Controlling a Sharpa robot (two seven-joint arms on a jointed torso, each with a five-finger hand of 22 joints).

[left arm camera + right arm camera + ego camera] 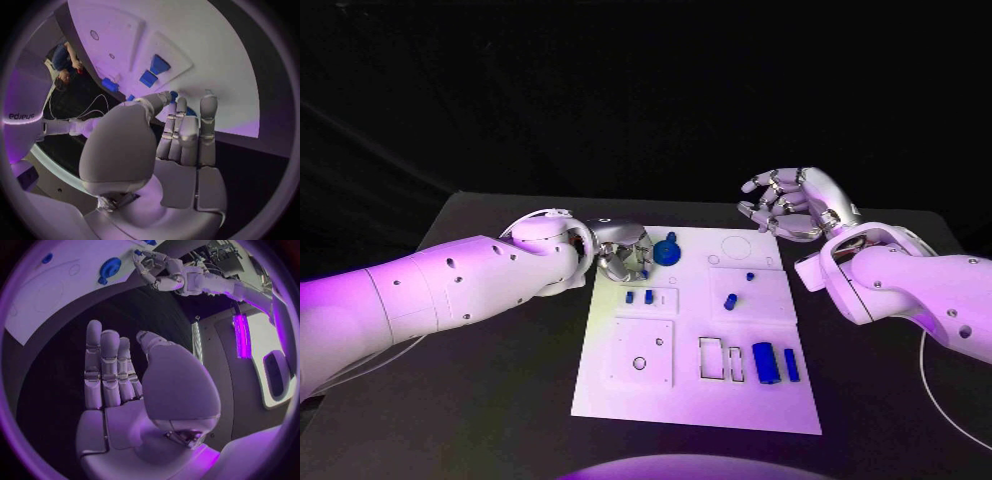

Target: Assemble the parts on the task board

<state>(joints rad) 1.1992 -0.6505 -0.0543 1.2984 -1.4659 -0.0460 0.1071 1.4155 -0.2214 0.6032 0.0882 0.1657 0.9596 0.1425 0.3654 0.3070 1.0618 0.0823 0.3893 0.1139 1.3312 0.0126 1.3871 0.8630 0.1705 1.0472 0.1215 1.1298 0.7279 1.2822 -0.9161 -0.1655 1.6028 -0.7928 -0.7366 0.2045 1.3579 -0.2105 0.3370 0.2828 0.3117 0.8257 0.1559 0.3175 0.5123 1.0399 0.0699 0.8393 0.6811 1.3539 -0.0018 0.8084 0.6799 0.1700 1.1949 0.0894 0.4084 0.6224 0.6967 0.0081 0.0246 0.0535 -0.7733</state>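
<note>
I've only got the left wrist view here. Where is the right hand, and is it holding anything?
Observer: The right hand hangs in the air near the task board's far right corner, fingers apart, holding nothing.
Operator: What's the blue behind my left fingers?
Observer: A round blue part at the board's far left corner, right beside the left hand. I cannot tell whether the fingers touch it.

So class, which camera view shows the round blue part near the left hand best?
The head view: the round blue part sits whole at the task board's far edge, beside the left hand. The right wrist view shows it clearly but near the rim. In the left wrist view the fingers mostly hide it.
</note>
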